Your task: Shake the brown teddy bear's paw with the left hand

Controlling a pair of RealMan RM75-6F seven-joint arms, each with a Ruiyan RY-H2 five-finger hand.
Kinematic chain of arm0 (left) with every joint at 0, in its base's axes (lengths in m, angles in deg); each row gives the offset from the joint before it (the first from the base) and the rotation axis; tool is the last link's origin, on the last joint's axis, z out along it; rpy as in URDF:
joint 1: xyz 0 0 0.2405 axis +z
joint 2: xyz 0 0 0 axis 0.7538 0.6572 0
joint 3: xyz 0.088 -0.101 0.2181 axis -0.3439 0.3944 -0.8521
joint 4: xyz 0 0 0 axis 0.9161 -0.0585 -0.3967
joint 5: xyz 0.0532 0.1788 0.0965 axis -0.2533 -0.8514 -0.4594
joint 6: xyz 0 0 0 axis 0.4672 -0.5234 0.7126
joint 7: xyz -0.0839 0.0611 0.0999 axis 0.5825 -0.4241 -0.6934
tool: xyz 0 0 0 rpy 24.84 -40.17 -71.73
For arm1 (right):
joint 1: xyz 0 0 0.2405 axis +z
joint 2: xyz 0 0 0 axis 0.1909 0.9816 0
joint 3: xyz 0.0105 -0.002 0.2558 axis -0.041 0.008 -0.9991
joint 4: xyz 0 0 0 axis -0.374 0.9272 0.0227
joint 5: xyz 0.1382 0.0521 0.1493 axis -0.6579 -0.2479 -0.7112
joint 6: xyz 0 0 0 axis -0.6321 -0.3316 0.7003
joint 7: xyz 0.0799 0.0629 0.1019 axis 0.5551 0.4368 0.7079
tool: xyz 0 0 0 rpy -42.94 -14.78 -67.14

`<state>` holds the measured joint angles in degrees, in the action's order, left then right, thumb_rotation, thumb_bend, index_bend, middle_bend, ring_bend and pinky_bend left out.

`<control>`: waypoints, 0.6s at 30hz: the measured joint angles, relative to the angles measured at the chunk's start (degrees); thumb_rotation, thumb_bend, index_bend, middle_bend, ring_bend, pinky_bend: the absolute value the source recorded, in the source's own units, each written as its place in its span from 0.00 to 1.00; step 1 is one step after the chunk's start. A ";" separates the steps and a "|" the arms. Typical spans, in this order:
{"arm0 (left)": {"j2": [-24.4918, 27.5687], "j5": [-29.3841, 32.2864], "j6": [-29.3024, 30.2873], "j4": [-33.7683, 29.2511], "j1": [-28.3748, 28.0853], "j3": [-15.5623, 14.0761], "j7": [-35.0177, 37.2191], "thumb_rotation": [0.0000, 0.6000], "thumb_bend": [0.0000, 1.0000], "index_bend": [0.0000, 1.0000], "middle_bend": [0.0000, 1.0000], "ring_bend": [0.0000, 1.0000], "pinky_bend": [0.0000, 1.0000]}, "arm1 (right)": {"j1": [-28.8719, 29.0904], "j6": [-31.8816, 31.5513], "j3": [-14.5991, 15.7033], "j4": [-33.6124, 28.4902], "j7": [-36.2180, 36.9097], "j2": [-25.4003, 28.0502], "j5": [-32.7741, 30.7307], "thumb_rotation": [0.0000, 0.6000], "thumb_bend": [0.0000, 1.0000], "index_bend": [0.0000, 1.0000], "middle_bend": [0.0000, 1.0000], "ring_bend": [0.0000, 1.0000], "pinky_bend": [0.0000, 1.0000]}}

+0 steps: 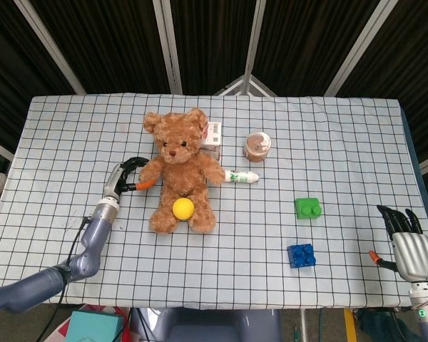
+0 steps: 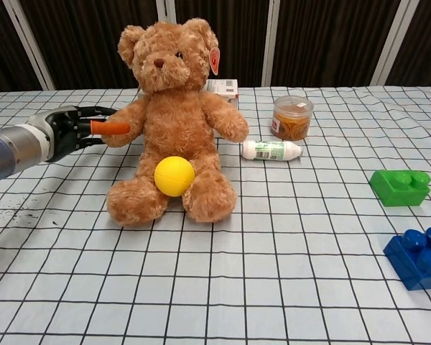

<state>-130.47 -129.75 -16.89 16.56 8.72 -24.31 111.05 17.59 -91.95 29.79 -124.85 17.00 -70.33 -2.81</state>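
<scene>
Checked table [image 1: 357, 135]; bear [image 2: 174, 108] sits left of centre, red ear tag unreadable; left hand [image 2: 72, 129] spread at its paw [image 2: 116, 133], orange thumb touching; right hand [image 1: 406, 239] spread at table's near-right edge; bottle [image 2: 271, 150] label illegible.

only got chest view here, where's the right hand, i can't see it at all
observer: Head view shows the right hand over the checked table's near right corner, fingers apart, holding nothing.
operator: ok and is the left hand round the paw yet
observer: From above, the left hand's dark fingers arch past the fluffy brown teddy bear's paw, with the orange thumb on its near side; they do not look closed on it.
</scene>
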 measured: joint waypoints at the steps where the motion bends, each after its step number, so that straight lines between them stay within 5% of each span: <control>1: -0.07 0.08 0.00 -0.01 -0.02 0.07 -0.20 1.00 0.27 0.34 0.37 0.01 0.08 | 0.00 0.00 0.00 -0.01 0.01 0.00 0.00 1.00 0.21 0.01 0.14 0.13 0.05; 18: -2.04 2.38 1.65 -0.04 -0.74 1.22 -5.73 1.00 0.41 0.42 0.48 0.05 0.10 | -0.22 -0.39 0.03 -0.04 0.59 0.34 0.13 1.00 0.21 0.01 0.14 0.13 0.05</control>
<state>-132.51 -127.38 -15.24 16.52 7.98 -23.08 105.32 17.37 -92.34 29.82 -124.89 17.60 -69.98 -2.68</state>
